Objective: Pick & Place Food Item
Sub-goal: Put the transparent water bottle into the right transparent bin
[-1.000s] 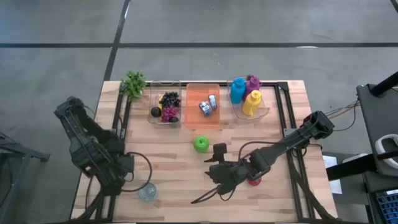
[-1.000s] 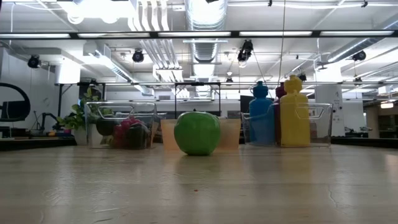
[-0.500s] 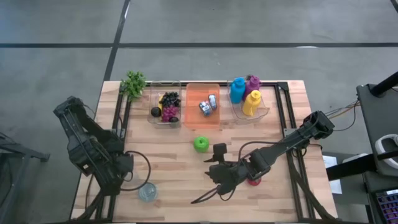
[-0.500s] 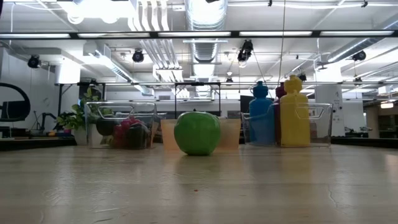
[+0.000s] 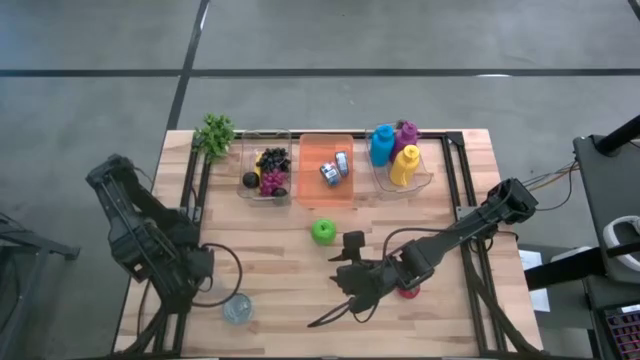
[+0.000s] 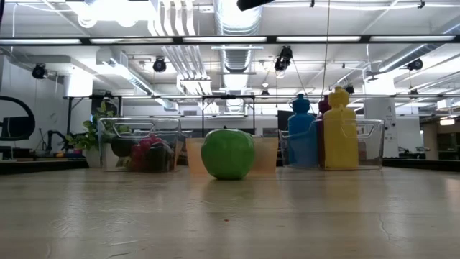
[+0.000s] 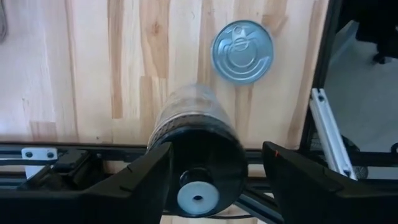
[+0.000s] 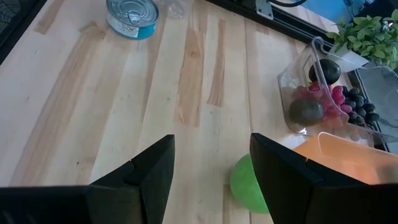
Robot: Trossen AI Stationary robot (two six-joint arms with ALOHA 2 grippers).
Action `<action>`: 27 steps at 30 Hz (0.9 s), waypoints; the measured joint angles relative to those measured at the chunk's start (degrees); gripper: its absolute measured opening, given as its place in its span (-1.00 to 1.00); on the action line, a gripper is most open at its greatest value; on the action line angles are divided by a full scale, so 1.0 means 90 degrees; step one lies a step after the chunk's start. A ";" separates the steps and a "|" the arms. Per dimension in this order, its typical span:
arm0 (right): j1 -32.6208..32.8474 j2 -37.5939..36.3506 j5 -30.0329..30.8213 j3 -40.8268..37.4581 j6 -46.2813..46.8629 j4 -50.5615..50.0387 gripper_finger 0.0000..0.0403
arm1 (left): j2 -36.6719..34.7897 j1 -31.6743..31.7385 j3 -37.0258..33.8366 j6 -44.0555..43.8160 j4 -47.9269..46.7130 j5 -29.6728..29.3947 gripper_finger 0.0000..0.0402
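Just ahead of the right fingers (image 8: 155,180) lies the green apple (image 8: 247,185).

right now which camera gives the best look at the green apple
The low view: the green apple sits centred, whole and unobstructed on the table. The high view shows it small from above. The right wrist view catches only part of it. The left wrist view misses it.
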 joint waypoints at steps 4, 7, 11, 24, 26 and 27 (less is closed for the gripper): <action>0.0000 0.0000 0.0000 -0.0009 -0.0012 0.0038 0.02 | -0.0132 0.0000 -0.0190 -0.0026 0.0000 0.0001 0.29; 0.0000 0.0000 -0.0002 0.0025 -0.0068 0.0126 0.02 | -0.0304 0.0000 -0.0315 -0.0187 -0.0002 0.0032 0.31; 0.0000 -0.0002 -0.0002 0.0031 -0.0192 0.0159 0.02 | -0.0532 0.0000 -0.0366 -0.0389 -0.0005 0.0142 0.34; 0.0000 -0.0002 -0.0002 0.0031 -0.0225 0.0160 0.02 | -0.0710 0.0000 -0.0682 -0.0605 -0.0004 0.0154 0.37; 0.0000 -0.0002 -0.0002 0.0031 -0.0226 0.0163 0.02 | -0.0794 0.0002 -0.0788 -0.0658 0.0028 0.0246 0.35; 0.0000 -0.0002 -0.0002 0.0031 -0.0228 0.0163 0.02 | -0.0830 0.0005 -0.0819 -0.0705 0.0018 0.0327 0.34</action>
